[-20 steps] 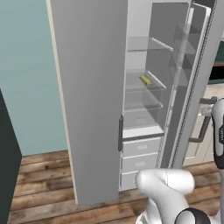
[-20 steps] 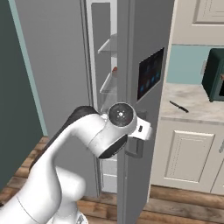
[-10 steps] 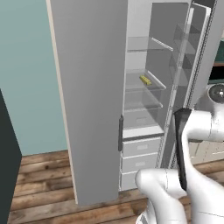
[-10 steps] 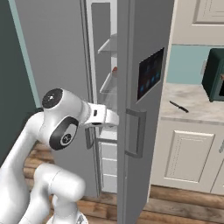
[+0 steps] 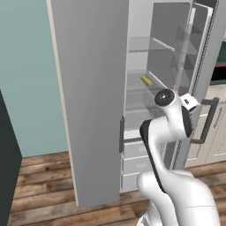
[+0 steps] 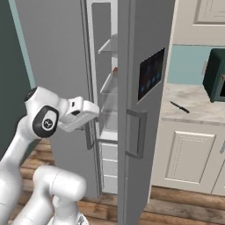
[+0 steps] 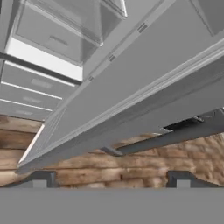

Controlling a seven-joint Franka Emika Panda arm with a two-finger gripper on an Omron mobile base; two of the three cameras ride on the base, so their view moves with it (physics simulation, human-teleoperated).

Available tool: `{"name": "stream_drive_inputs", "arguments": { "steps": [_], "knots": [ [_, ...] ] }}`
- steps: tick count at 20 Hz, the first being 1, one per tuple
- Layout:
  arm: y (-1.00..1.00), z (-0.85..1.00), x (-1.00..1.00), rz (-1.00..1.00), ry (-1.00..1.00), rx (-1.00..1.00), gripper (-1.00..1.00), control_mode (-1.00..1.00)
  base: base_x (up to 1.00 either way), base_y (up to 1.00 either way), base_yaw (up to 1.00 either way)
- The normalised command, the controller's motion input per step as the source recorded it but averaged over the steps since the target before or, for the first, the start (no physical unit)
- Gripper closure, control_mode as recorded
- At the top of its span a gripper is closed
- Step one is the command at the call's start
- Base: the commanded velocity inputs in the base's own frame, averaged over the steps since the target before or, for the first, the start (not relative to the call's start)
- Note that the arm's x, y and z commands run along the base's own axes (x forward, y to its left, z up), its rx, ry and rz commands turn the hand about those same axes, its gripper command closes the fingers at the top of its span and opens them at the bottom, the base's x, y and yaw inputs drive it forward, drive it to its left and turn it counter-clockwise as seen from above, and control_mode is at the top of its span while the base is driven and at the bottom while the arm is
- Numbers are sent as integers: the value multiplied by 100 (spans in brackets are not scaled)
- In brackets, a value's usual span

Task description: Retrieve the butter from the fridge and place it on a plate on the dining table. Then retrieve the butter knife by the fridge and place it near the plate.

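The grey fridge [image 5: 88, 88] stands with its right door open and its left door shut. Its right door [image 6: 140, 88] carries the dark panel. The butter [image 5: 146, 80], a small yellow stick, lies on a glass shelf inside. On the stone counter right of the fridge lies the butter knife [image 6: 180, 107]. My gripper [image 6: 97, 116] hovers in front of the gap between the doors at lower-shelf height, well below the butter. In the hand view the gripper [image 7: 110, 180] is open, with nothing between its fingertips [image 7: 39, 179]. The plate and the dining table are out of view.
The right door's long handle [image 6: 139, 134] juts out just right of my hand. White drawers [image 5: 132, 150] fill the fridge's bottom. Cream cabinets [image 6: 189, 154] stand under the counter, a dark green appliance [image 6: 215, 74] sits on it, and a wooden floor [image 5: 39, 185] lies below.
My hand has left the right door's handle and drawn back to the left, in front of the gap. The jaws have spread wide. The doors have stayed put.
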Motion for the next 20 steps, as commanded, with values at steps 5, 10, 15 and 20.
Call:
{"name": "stream_drive_inputs", "arguments": {
  "steps": [5,10,15,20],
  "knots": [
    [2,-18,52,0,24,-14,-100,-100,0,0,0],
    [-13,-63,62,0,19,0,-100,-100,0,0,0],
    [-40,-27,37,0,17,0,-100,-100,0,0,0],
    [-33,-31,32,0,8,-1,-100,-100,0,0,0]
  ]
}}
